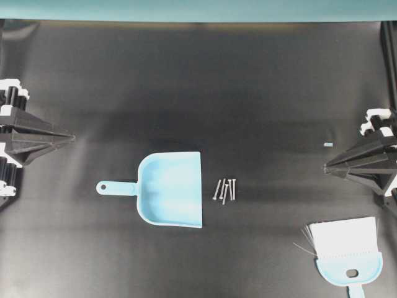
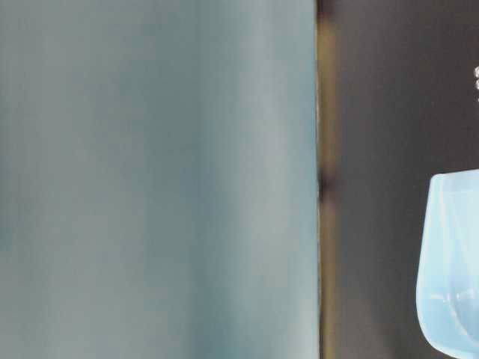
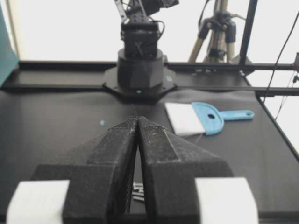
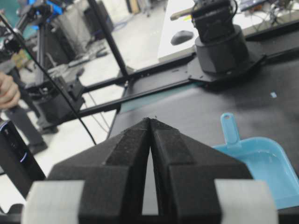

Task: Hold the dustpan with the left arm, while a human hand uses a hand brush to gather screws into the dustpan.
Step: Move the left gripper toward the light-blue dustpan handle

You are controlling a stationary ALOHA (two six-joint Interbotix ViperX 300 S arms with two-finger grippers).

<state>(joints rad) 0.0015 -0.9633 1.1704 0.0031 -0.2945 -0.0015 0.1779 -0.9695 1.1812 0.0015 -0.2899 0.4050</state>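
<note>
Dustpan (image 1: 170,188) — probably light, stiff, slippery plastic; grasp its slim handle, away from the screws (image 1: 226,189); left gripper (image 1: 69,138) pressed together, empty.

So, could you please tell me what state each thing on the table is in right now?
Left gripper: shut, holding nothing.
Right gripper: shut, holding nothing.
Dustpan: lying flat, nothing in it, not held.
Screws: bunched by the dustpan's open edge.
Brush: lying flat, not held.
</note>
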